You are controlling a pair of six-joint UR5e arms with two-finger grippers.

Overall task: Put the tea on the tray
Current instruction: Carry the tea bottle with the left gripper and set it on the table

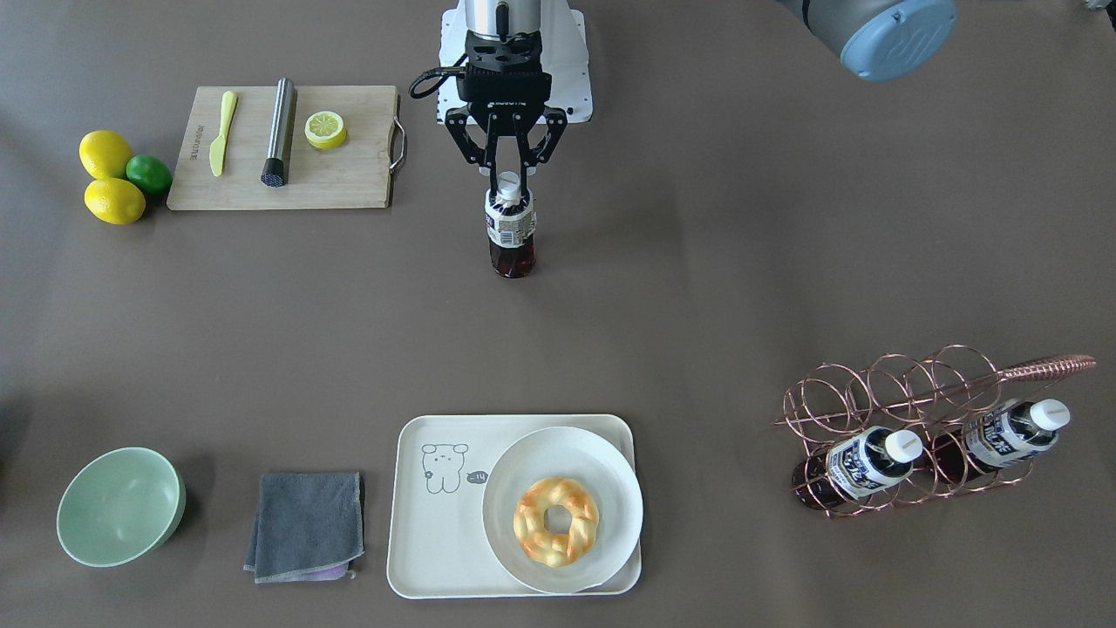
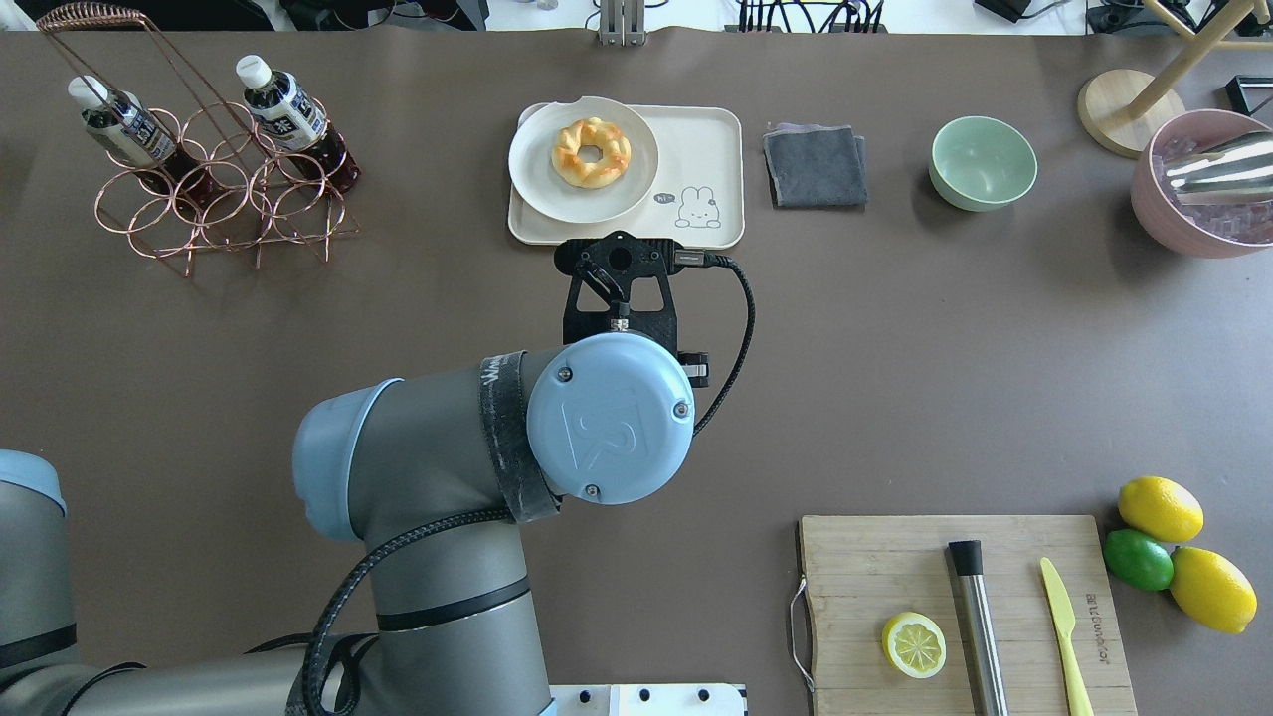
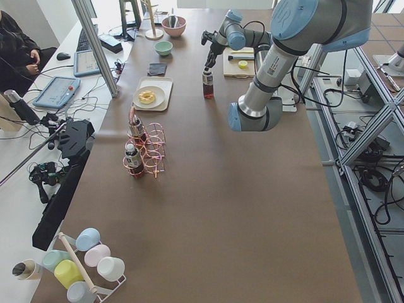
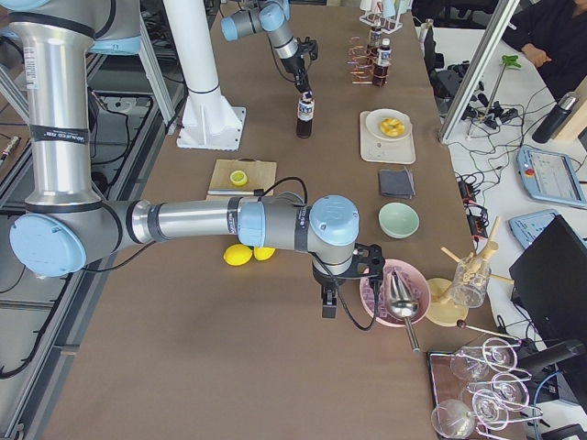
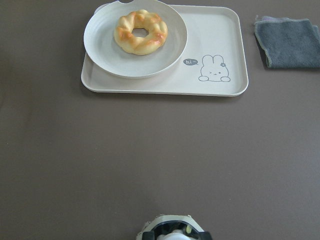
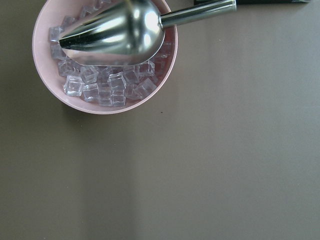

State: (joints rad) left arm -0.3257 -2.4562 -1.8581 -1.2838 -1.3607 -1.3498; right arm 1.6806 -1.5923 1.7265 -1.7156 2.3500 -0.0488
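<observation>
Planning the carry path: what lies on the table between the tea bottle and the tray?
Nothing: the table is bare between the tea bottle and the tray, seen in the front-facing view.

Brown table [image 1: 697,305], tray [image 1: 427,545], cutting board [image 1: 349,179], grey cloth [image 1: 305,523], green bowl [image 1: 118,510]

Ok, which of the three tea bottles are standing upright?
The lone tea bottle at mid-table, its cap held in the left pincer, stands upright. The other two bottles also stand upright in the copper wire rack.
</observation>
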